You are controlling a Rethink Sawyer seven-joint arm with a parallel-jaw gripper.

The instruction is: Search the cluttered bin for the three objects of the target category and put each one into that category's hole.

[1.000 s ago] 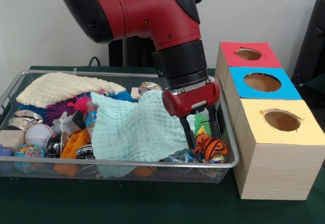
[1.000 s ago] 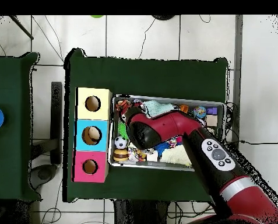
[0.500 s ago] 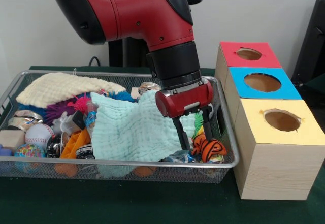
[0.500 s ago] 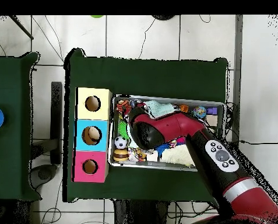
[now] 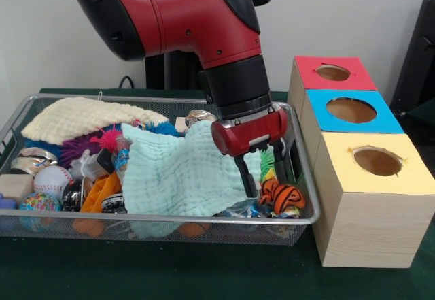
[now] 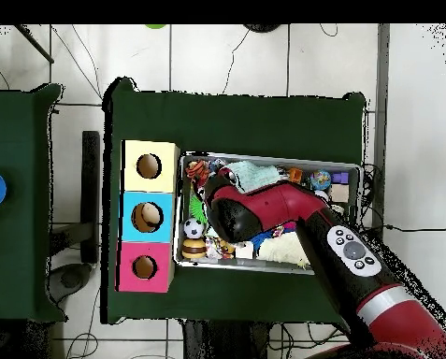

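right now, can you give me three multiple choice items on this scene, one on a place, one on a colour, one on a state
1. Where in the cluttered bin does the tiger-striped ball lie?
A. the end nearest the boxes
B. the middle
C. the end far from the boxes

2. What colour tops the box nearest the front camera?
A. red
B. blue
C. yellow

3. How does the claw stand?
A. shut on the mint cloth
B. open, over the ball
C. inside a hole

Answers:
1 A, since the ball sits by the bin's wall beside the yellow-topped box.
2 C, with the blue-topped box next and the red-topped box farthest.
3 B, as its two fingers stand apart just above the ball.
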